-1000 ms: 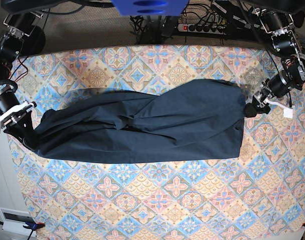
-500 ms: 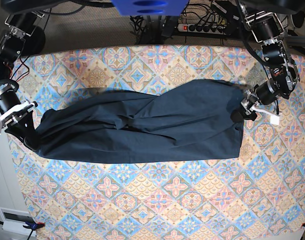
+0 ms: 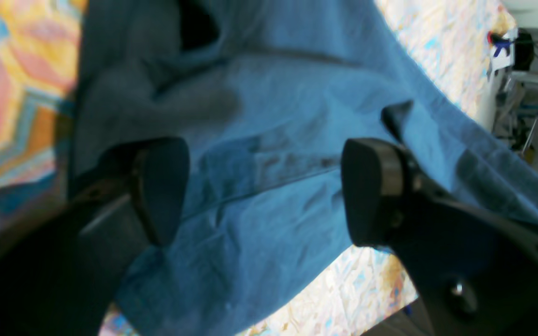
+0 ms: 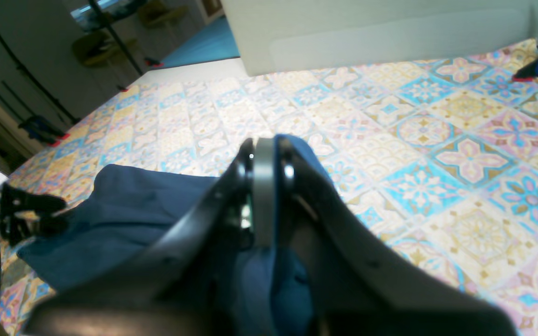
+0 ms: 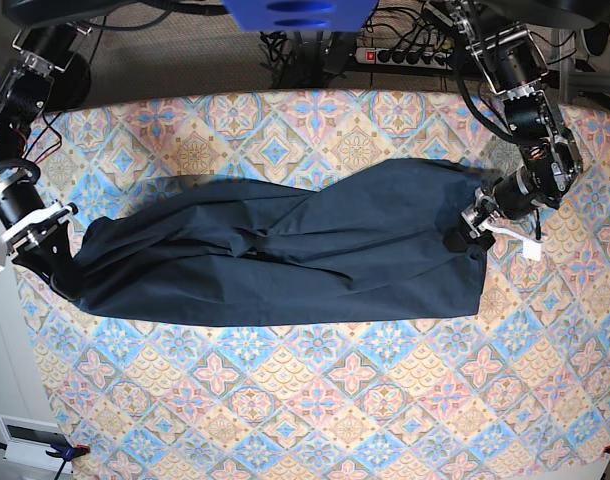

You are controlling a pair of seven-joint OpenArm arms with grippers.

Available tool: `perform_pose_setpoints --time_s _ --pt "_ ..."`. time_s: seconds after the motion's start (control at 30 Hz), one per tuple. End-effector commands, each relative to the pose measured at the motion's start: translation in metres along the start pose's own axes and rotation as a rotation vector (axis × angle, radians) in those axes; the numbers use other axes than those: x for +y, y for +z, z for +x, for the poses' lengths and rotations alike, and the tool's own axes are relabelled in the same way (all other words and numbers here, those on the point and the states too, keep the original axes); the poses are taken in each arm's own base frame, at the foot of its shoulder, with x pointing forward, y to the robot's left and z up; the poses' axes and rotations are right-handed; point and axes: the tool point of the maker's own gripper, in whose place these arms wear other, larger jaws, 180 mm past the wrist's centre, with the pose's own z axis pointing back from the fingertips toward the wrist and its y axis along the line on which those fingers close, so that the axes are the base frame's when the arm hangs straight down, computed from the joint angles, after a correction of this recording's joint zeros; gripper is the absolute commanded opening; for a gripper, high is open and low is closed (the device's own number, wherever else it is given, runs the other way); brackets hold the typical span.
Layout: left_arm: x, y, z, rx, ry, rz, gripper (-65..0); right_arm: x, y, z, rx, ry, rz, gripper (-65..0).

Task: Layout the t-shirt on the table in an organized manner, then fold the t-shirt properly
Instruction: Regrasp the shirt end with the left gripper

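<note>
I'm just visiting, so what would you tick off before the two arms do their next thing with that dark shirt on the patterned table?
1. Right gripper has the cloth: ok, its fingers are shut on a fold of the t-shirt at one end.
2. Left gripper ready to grab: ok, fingers wide apart over the other end, nothing held.
3. Cloth sits between the left fingers: ok in the wrist view; whether they touch it, cannot tell.
4. Shirt laid out flat: not ok, it lies as a long wrinkled band.
5. Sleeves and collar findable: cannot tell.
6. Shirt fully on the table: not ok, the right gripper holds one end up.
</note>
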Motion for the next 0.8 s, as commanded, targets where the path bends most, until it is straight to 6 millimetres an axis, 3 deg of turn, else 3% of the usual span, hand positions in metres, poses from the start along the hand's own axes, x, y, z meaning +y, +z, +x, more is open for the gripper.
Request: perform_pose_setpoints --time_s 0.0,0.07,0.27,0.4,0.5,0.77 --pt "-0.004 0.012 0.017 -0.042 -0.046 -0.003 -15.3 0.003 0.001 0.021 -0.058 0.028 0.020 -64.9" --pt "-0.004 0.018 0.020 -0.052 -0.069 0.006 -15.3 0.003 0.001 0.021 -0.058 0.028 0.020 -64.9" --pt "0.027 0.043 0.040 -0.118 -0.034 0.075 -15.3 0.003 0.001 0.021 -0.058 0.028 0.020 -64.9" --pt "0.044 0.038 0.034 -0.095 0.029 0.092 -15.3 0.003 0.001 0.021 -0.058 0.030 0.020 -64.9" --pt "0.036 0.032 0.039 -0.105 0.032 0.070 -15.2 0.003 0.000 0.021 -0.059 0.029 0.020 -64.9" --pt "0.012 0.009 0.025 -0.049 0.005 0.018 -15.2 0.003 0.000 0.021 -0.060 0.028 0.020 -64.9"
